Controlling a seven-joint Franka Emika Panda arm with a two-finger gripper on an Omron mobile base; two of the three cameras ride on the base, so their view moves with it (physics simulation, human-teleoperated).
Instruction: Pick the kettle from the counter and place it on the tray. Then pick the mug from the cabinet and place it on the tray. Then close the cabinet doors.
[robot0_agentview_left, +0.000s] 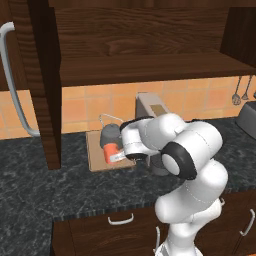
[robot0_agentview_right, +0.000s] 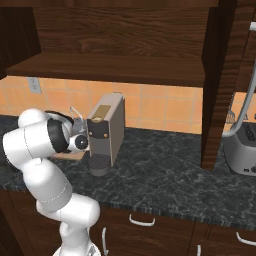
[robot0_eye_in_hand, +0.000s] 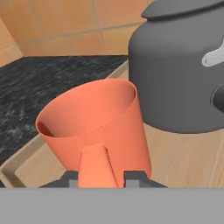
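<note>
Between pincer (robot0_eye_in_hand: 101, 180) fingertips: mug (robot0_eye_in_hand: 94, 127) handle, over tray (robot0_eye_in_hand: 188, 159).

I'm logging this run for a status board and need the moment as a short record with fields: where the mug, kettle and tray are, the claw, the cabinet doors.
mug: on the tray, handle between the claw's fingertips
kettle: upright on the tray, right beside the mug
tray: on the counter, left of the coffee machine
claw: low over the tray, astride the mug handle; grip or release unclear
cabinet doors: open
remaining: release mug, close doors
</note>
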